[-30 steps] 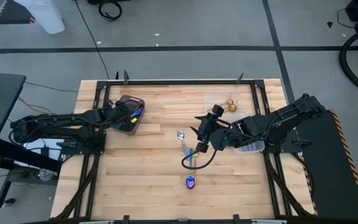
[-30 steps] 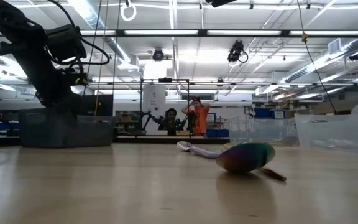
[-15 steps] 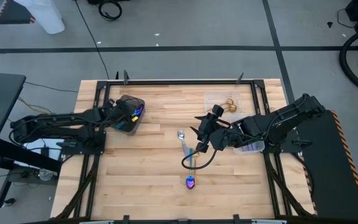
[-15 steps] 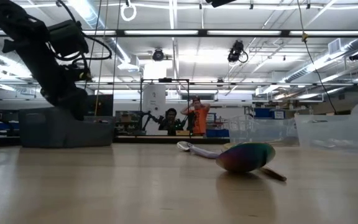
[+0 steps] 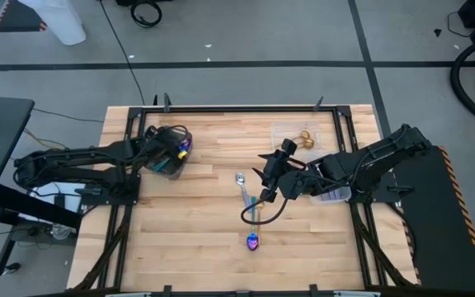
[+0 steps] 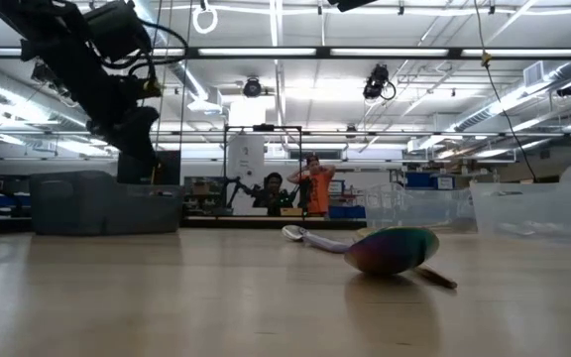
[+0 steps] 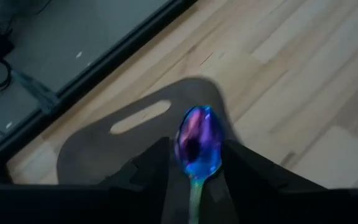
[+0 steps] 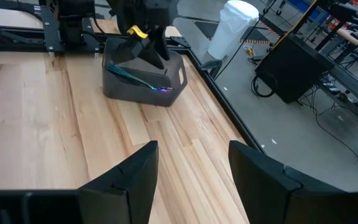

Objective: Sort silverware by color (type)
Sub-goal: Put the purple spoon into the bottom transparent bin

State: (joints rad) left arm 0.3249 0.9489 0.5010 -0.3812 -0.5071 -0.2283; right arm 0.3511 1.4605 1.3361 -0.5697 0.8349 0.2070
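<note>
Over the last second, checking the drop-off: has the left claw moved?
Yes. The left claw has shifted toward the table's far edge and risen above the grey tray.

Iridescent purple-blue spoon [image 5: 252, 241] is lying flat mid-table, bowl nearest the front edge, teal handle angling back. Silver spoon [image 5: 242, 183] is lying just behind it. Gold spoons [image 5: 304, 139] are sitting farther back right. Another iridescent spoon [image 7: 199, 144] is resting in the dark tray [image 7: 104, 146].

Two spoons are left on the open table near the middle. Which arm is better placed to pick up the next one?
Probably the right. Its right gripper hangs open next to the silver spoon and iridescent spoon. The left gripper is far off over the dark tray, nothing between its fingers.
</note>
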